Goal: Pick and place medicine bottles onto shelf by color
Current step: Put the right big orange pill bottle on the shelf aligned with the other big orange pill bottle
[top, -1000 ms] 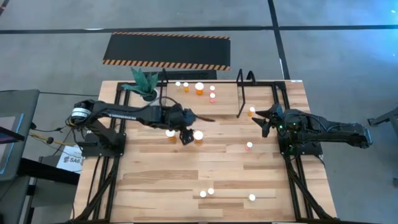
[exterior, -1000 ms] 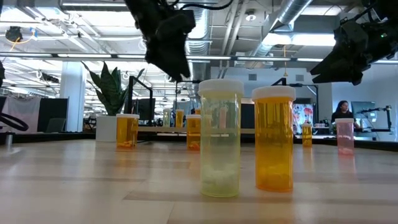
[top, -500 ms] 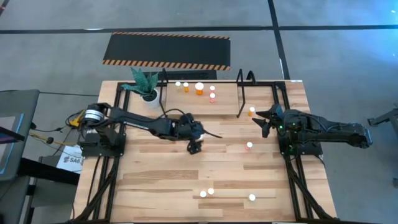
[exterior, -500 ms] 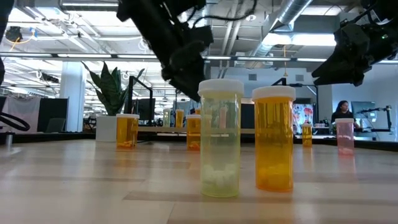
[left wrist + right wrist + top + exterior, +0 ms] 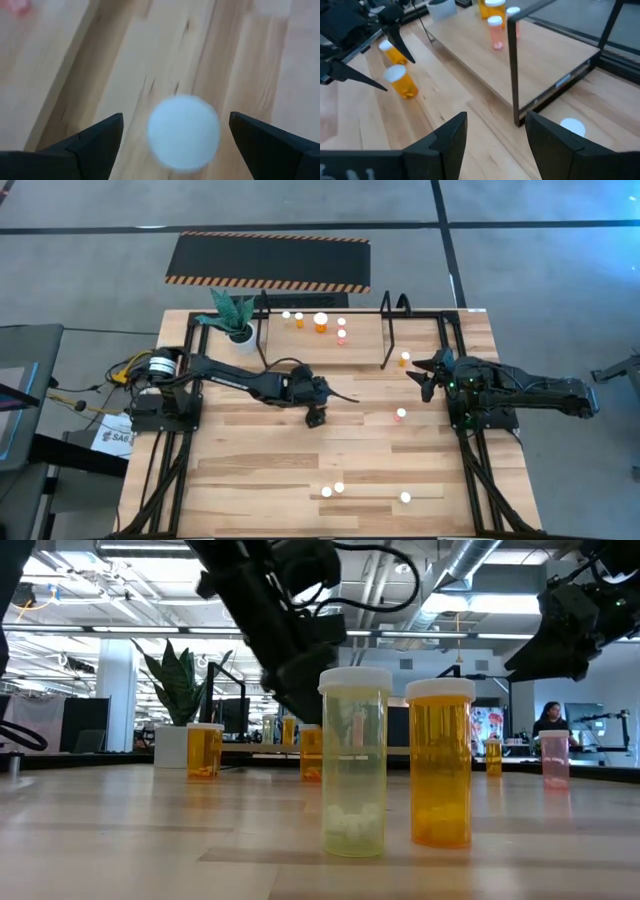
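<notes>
My left gripper (image 5: pixel 316 418) is open at the table's middle, pointing steeply down over an orange medicine bottle (image 5: pixel 403 83). In the left wrist view the bottle's white cap (image 5: pixel 184 132) shows between the two fingers with a gap on each side. A second orange bottle (image 5: pixel 394 52) stands close beside it. The shelf (image 5: pixel 330 345), a light board with black hoops, lies at the far middle and carries several bottles (image 5: pixel 321 322). My right gripper (image 5: pixel 425 377) waits open at the right, next to the shelf's right end.
A pink bottle (image 5: pixel 401 415) and an orange one (image 5: pixel 404 359) stand near my right gripper. Three bottles (image 5: pixel 339 487) stand near the front edge, where the low view shows a yellow (image 5: pixel 353 775) and an orange one (image 5: pixel 440 765). A potted plant (image 5: pixel 232 315) stands far left.
My left gripper has come down and toward the table's near edge and a little to the right, ending over the orange bottle at the table's middle. The bottles have stayed where they were.
</notes>
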You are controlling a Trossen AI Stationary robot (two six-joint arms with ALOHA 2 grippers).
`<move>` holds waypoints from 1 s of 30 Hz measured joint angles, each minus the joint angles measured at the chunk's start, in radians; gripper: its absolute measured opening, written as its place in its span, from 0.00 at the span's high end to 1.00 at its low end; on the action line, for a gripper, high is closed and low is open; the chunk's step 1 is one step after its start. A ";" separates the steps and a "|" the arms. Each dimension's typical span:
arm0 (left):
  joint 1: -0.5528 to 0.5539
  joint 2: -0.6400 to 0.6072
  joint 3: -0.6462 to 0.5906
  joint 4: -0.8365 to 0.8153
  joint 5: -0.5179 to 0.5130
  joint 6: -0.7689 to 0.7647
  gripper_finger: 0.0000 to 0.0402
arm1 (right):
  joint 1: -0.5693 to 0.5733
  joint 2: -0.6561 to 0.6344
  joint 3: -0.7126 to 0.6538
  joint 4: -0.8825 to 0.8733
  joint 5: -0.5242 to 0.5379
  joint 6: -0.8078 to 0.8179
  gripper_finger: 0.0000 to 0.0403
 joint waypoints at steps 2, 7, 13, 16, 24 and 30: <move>0.005 0.016 0.004 0.026 0.007 -0.002 0.12 | 0.002 0.000 0.000 -0.011 0.003 0.000 0.44; 0.011 0.038 0.001 -0.004 0.028 -0.029 0.12 | 0.001 0.000 0.000 -0.018 0.002 0.000 0.44; 0.012 0.049 0.002 0.009 0.029 -0.028 0.17 | 0.001 0.000 0.000 -0.023 0.003 0.000 0.44; 0.011 0.049 0.002 0.006 0.029 -0.026 0.20 | 0.001 0.000 0.000 -0.022 0.003 0.000 0.44; 0.011 0.049 0.002 -0.002 0.054 -0.018 0.33 | 0.001 0.000 0.000 -0.023 0.003 0.000 0.44; 0.011 0.049 0.002 -0.002 0.054 -0.020 0.47 | 0.001 0.000 0.000 -0.022 0.003 0.000 0.44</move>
